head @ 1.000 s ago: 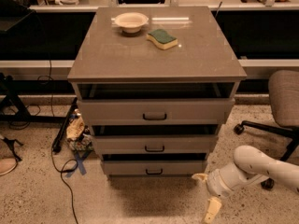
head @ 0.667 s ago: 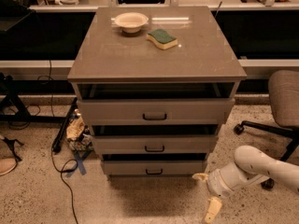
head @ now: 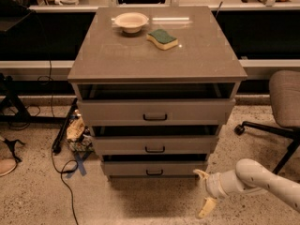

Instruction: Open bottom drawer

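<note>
1. Tool (head: 203,191): low on the right, just off the cabinet's bottom right corner and close to the floor (head: 140,205). Fingers are apart, one up and one down, with nothing between them.
2. Arm (head: 262,179): comes in low from the right edge and points the tool left, toward the cabinet.
3. Bottom drawer (head: 126,168): lowest of the three, just left of the tool. The tool sits off its right end and looks clear of the front; no contact that I can see.
4. Handle (head: 154,172): small black bar at the centre of that front. It is well left of the tool and not gripped.
5. Drawer state: no inside visible, only a dark strip above the front. I read it as shut or nearly shut; I can't tell whether it is cracked open.
6. Middle drawer (head: 122,145): same handle, directly above. The top drawer (head: 117,111) front stands out furthest. Neither is the target.
7. Counter (head: 140,55): bowl (head: 131,21) and sponge (head: 162,38) sit on top, well away from the work.
8. Progress, my read: approach phase only. The tool is down at about drawer height with its fingers spread.
9. Left to do: move left to the handle, clamp on the bar, and pull straight out. So the opening itself has not started.
10. Watch: the two lower handles look alike, so stay on the lowest.
</note>
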### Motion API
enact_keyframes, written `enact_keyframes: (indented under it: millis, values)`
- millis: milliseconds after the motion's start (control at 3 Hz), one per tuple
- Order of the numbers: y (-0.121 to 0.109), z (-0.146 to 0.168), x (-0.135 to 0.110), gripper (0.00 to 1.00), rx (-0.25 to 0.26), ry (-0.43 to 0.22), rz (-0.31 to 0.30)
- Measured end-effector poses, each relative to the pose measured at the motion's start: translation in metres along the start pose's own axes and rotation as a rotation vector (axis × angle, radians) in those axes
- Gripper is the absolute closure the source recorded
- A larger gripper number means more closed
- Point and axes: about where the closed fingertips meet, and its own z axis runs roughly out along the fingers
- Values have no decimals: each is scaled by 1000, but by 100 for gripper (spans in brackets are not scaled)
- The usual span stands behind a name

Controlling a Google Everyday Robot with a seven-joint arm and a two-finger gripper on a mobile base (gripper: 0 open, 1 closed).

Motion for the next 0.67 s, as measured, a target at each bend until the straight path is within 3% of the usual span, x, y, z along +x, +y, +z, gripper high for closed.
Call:
enact_keyframes:
  millis: [333, 667]
  values:
    - [-66, 47, 34, 0, 141, -46, -67]
    - [-66, 47, 34, 0, 140, -46, -67]
